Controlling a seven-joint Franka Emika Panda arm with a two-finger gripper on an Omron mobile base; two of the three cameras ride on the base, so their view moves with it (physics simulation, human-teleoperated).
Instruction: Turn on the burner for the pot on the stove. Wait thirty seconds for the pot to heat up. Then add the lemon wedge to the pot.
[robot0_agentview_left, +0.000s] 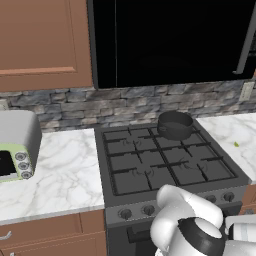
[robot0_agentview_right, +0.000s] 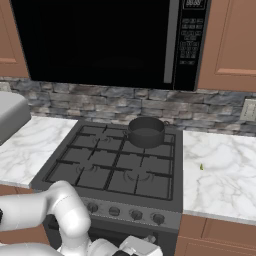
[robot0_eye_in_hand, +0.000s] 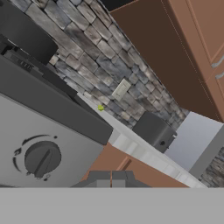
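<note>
The small dark grey pot sits on the back right grate of the black stove, covering its burner; I see no flame. The lemon wedge lies on the marble counter to the right of the stove. My gripper is low in front of the stove's front panel, its fingertips together and holding nothing. A round knob is close by, to the left of the tips in the rolled hand view, and they are not touching it.
A row of knobs runs along the stove front. A black microwave hangs above. A grey and green appliance stands on the left counter. A dark box sits on the right counter.
</note>
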